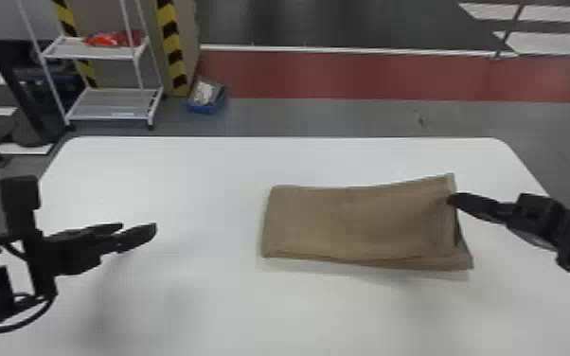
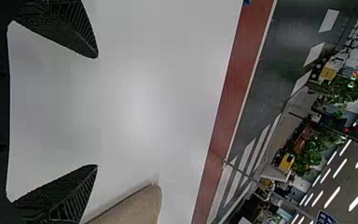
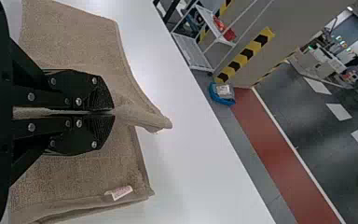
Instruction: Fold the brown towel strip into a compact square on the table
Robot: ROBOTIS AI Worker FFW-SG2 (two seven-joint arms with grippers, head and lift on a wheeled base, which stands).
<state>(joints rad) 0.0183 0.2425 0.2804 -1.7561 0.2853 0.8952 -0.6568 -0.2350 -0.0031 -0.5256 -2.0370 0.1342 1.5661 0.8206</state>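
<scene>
- Brown, folded towel strip of soft cloth (image 1: 355,222) lies on the white, round-cornered table (image 1: 194,180), right of the middle in the head view. Its long axis runs left to right, one short end facing the left arm and the other facing the right. The left end lies flat; at the right end the far corner is raised and the layers gape.
- Black right gripper (image 1: 453,200), in the same view, meets that right end. The black left gripper (image 1: 138,228) is well apart from the towel, over the table's left part, its fingers spread.
- In the left wrist view, the left gripper (image 2: 98,112) shows ribbed inner finger faces held wide apart, with bare tabletop between them.
- In the right wrist view, the right gripper (image 3: 114,112) has its fingers pressed together, pinching a cloth fold that pokes out past the tips. A small whitish label (image 3: 119,192) sits by a towel edge.
</scene>
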